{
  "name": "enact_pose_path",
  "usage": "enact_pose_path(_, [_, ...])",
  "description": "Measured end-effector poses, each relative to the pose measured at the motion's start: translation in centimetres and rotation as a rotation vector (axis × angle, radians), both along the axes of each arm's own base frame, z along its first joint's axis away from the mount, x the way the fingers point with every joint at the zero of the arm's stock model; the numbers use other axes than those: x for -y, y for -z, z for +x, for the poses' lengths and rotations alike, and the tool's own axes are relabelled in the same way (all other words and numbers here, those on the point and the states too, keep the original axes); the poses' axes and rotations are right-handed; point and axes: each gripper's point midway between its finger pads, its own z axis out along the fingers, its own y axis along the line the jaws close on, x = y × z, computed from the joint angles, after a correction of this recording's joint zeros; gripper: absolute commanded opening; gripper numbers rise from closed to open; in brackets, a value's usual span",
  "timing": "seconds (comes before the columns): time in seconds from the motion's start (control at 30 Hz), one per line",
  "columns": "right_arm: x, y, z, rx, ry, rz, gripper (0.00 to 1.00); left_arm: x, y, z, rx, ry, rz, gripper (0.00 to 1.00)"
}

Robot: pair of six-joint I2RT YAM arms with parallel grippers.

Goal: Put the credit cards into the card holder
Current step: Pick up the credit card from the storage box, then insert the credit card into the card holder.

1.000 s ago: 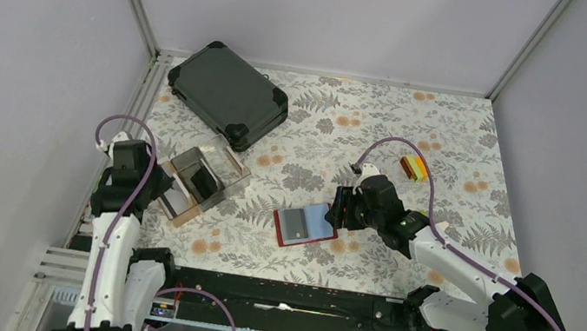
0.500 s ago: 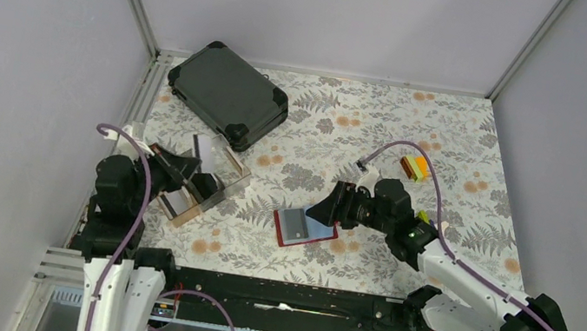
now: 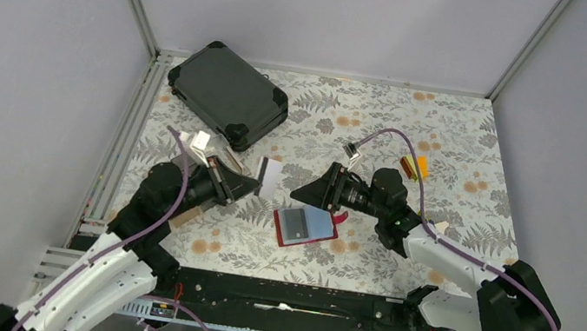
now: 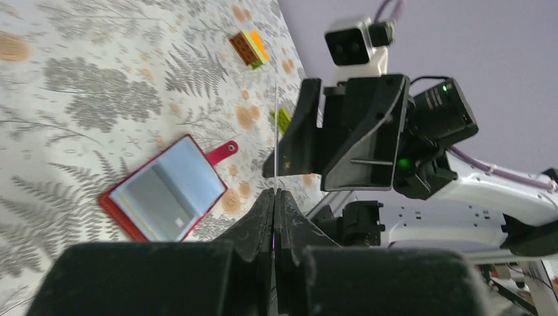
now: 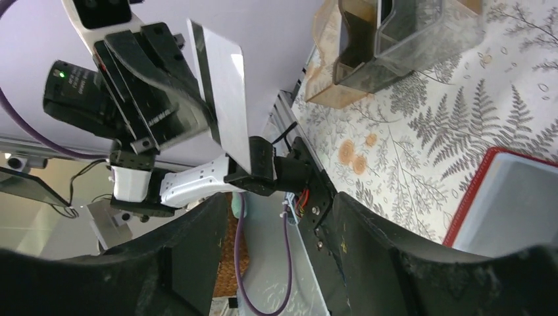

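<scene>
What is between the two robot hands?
A pale card, pinched in the shut left gripper, sits just in front of the open right gripper. The top view shows it.

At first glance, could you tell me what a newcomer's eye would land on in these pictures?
The left gripper pinches a thin white plastic card upright above mid-table, the open right gripper facing it. Beside them the small red leather-like wallet lies open, showing grey and pale-blue cards. A large dark hard-shell case sits far left.
</scene>
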Motion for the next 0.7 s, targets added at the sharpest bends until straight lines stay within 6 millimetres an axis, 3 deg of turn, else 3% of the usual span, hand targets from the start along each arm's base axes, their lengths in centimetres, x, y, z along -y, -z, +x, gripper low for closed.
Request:
enact_pose_path(0.13, [-0.8, -0.8, 0.4, -0.005, -0.021, 0.055, 0.61, 2.8, 0.6, -0.3, -0.014, 0.070, -0.021, 0.00])
enact_pose_path(0.2, [-1.1, -1.3, 0.5, 0.001, -0.027, 0.081, 0.52, 4.0, 0.9, -0.4, -0.021, 0.098, -0.028, 0.00])
enact_pose_path(0.23, [-1.2, -1.6, 0.6, 0.005, -0.029, 0.092, 0.46, 4.4, 1.1, -0.5, -0.024, 0.106, -0.031, 0.00])
enact_pose_path(0.37, [-1.3, -2.4, 0.7, 0.018, -0.033, 0.115, 0.05, 5.2, 1.0, -0.5, -0.016, 0.113, -0.067, 0.00])
enact_pose_path(0.4, [-1.3, -2.4, 0.7, 0.017, -0.030, 0.115, 0.00, 5.3, 0.6, -0.5, -0.006, 0.115, -0.082, 0.02])
enact_pose_path(0.43, [-1.2, -2.4, 0.9, 0.013, -0.025, 0.115, 0.00, 5.4, 0.3, -0.4, 0.007, 0.113, -0.091, 0.11])
enact_pose_path(0.53, [-1.0, -2.6, 1.0, 0.027, -0.007, 0.107, 0.00, 5.5, 0.8, -0.1, -0.007, 0.100, -0.095, 0.61])
enact_pose_path(0.57, [-0.8, -2.4, 1.1, 0.041, 0.006, 0.090, 0.00, 5.6, 1.2, -0.1, -0.018, 0.100, -0.086, 0.70])
enact_pose_path(0.7, [0.5, 0.1, 2.4, 0.061, 0.091, -0.061, 0.00, 5.4, 4.2, 0.2, -0.113, 0.072, -0.011, 0.85])
